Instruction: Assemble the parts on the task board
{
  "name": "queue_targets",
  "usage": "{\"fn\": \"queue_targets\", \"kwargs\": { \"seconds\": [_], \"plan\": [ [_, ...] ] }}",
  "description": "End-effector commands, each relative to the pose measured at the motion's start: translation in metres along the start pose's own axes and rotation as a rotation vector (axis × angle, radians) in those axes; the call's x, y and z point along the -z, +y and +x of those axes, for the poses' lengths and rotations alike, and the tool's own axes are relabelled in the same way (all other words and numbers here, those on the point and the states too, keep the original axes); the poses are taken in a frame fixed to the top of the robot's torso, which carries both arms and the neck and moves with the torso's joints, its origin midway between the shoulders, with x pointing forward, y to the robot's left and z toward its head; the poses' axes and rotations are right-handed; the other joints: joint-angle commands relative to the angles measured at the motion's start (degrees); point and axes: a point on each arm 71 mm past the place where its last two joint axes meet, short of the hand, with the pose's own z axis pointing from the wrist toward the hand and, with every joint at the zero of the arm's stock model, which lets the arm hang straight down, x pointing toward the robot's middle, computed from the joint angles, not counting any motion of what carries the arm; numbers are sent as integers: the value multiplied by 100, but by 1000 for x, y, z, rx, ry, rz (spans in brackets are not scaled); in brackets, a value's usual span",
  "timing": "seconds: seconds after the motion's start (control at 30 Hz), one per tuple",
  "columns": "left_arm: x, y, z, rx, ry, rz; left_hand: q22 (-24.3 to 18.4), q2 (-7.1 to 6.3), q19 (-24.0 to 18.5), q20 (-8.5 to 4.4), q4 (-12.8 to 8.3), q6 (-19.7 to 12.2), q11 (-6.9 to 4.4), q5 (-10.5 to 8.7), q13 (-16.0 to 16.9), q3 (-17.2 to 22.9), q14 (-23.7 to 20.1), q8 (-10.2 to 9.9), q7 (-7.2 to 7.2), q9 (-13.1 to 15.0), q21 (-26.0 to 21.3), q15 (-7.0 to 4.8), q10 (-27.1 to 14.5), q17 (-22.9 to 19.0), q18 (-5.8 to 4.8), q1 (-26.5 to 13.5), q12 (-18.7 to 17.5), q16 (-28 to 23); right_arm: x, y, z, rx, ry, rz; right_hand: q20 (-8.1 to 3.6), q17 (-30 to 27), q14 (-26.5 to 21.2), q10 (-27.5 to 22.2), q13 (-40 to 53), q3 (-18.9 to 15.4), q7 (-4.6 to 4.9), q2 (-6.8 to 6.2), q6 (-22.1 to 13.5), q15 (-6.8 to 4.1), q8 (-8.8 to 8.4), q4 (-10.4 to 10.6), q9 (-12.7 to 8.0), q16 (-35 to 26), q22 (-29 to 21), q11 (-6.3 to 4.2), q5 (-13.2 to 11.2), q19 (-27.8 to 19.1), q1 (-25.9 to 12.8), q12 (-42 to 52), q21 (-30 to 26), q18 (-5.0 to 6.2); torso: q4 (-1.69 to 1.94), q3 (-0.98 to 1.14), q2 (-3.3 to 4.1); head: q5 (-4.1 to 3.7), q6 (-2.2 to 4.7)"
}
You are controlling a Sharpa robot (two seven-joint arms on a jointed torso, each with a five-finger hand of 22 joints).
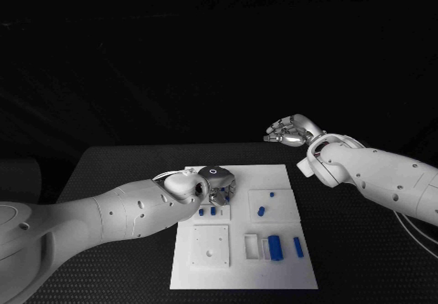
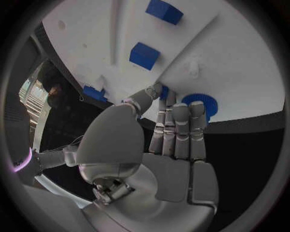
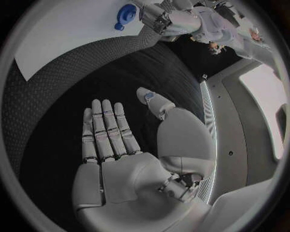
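Note:
The white task board (image 1: 242, 266) lies in the middle of the table. My left hand (image 1: 217, 185) hangs over its far left part. Its thumb and fingertips (image 2: 175, 108) are close to a blue round part (image 2: 199, 102) with a ribbed rim, also seen as the blue round part (image 3: 125, 10) beside the left hand (image 3: 169, 19). Small blue parts (image 1: 207, 212) lie just in front of that hand. My right hand (image 1: 292, 132) is raised past the board's far right corner, with flat spread fingers (image 3: 106, 128) holding nothing.
More blue parts lie on the board's right side: two short ones (image 1: 266, 202) and two long ones (image 1: 285, 246) by a white recess. A white square plate (image 1: 211, 244) sits at the near left. Black table (image 1: 365, 253) surrounds the board.

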Motion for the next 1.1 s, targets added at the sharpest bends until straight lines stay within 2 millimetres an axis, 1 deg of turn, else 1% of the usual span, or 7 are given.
{"fn": "queue_targets", "kwargs": {
  "seconds": [0.03,0.33,0.43,0.9,1.1],
  "plan": [
    [2,1,12,-14,62,-16,92,74,56,-173,-21,43,22,27,9,41,60,22,-13,-12,24,-5,80,-12,167,32,43,29,0,2,2,2,14,-17,14,-10,38,47,1,-38,-10,43,8,3,22,-3,-8,19,8,-13,5,43,-31,-23,-38,-79,-1,-3,0,0,2],
    [3,1,9,-11,8,-8,76,176,169,-222,-88,109,-35,76,23,90,252,51,-31,-20,48,-65,214,-8,168,110,81,89,0,2,2,1,15,-19,14,-11,38,50,1,-40,-10,46,9,3,24,0,-10,19,10,-14,6,45,-35,-27,-41,-78,0,0,0,10,13],
    [4,0,9,-3,-5,-2,71,192,205,-237,-96,122,-45,90,23,100,296,55,-35,-24,54,-74,235,-11,169,109,82,93,0,2,2,1,14,-19,14,-12,38,51,1,-40,-10,48,9,3,24,2,-11,19,11,-14,8,46,-37,-29,-43,-78,-1,0,1,12,18],
    [12,-4,5,41,-37,10,56,184,237,-250,-84,134,-51,107,16,108,356,57,-37,-34,41,-82,250,-23,161,63,67,86,1,2,1,2,13,-19,14,-16,38,55,1,-41,-11,50,10,3,26,4,-15,20,15,-14,13,48,-40,-36,-50,-77,-3,4,-3,21,41],
    [13,-3,-7,76,-78,7,53,179,245,-254,-82,139,-53,108,15,111,364,58,-39,-36,38,-84,254,-26,160,57,64,83,1,1,1,2,13,-19,13,-17,38,57,1,-41,-12,51,10,3,27,3,-16,20,17,-14,15,48,-40,-40,-53,-77,0,0,-3,24,60]
  ]
}}
